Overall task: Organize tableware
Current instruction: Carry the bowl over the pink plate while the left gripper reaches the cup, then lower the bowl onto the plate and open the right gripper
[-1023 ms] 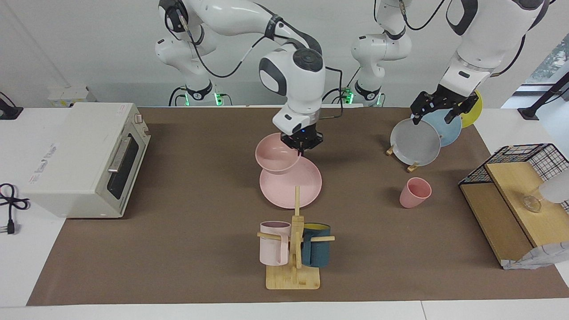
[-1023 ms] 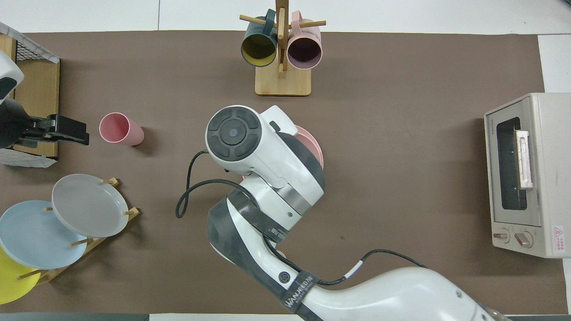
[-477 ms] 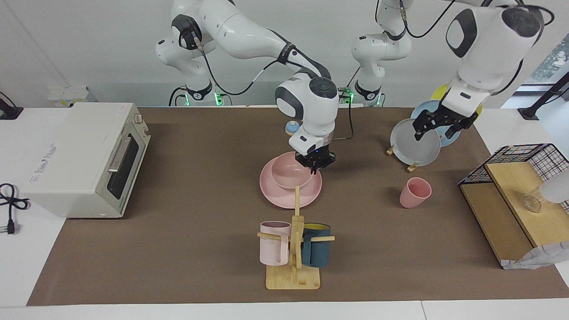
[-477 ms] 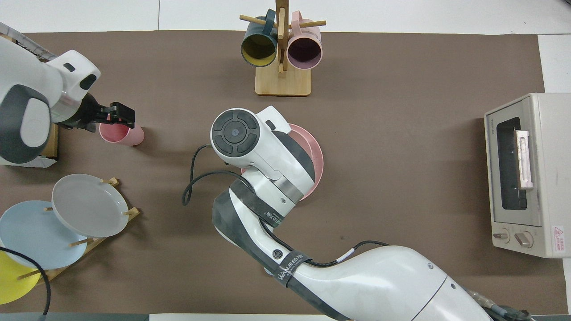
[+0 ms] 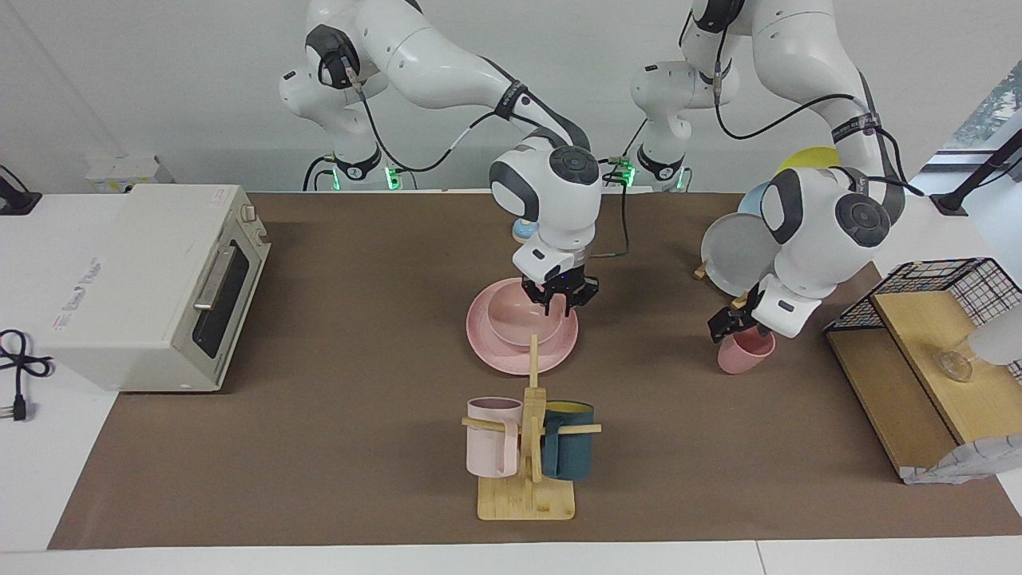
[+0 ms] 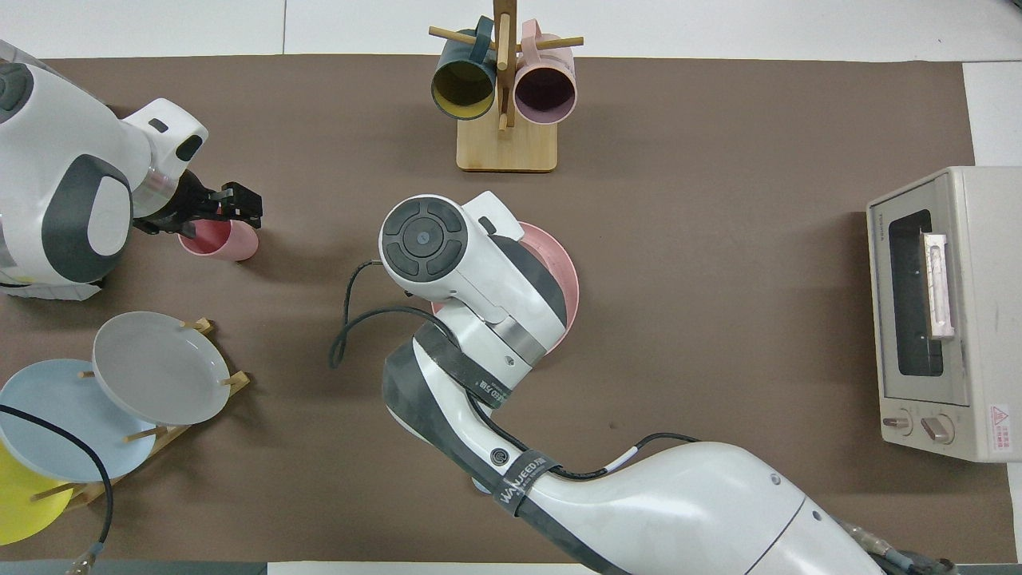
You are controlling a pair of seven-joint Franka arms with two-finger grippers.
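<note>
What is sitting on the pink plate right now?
The pink bowl sits on the pink plate, with the right gripper at its rim. In the overhead view the right arm covers the bowl and most of the plate. Whether anything is inside the bowl cannot be seen.

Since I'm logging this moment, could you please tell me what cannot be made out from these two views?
- Bowl on the plate: in the overhead view the right arm hides it.
- Right gripper: whether it grips the bowl's rim is too small to tell in the facing view; the overhead view hides it under its own arm.
- Left gripper at the cup: contact is unreadable in either view.
- Yellow plate: cut by the overhead view's edge.
</note>
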